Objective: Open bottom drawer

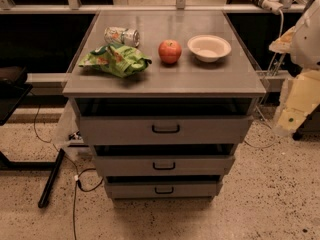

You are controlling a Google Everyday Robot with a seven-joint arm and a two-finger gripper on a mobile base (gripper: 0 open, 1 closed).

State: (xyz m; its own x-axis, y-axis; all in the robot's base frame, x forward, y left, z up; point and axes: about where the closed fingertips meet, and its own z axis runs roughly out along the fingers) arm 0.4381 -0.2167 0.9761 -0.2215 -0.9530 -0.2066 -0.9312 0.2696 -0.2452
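The grey metal cabinet (165,81) has three drawers stacked in its front. The bottom drawer (195,188) is the narrowest and lowest, with a small black bar handle (164,190) at its centre. A dark gap shows above each drawer front. The mid-sized drawer (200,165) and the widest top drawer (210,129) sit above it. My gripper (292,111) hangs at the right edge of the view, beside the cabinet's right side higher than its top, well away from the bottom handle.
On the cabinet top lie a green chip bag (116,60), a can on its side (121,35), a red apple (170,51) and a white bowl (209,47). Cables and a black bar (51,178) lie on the floor at left. A white cable (276,44) hangs at right.
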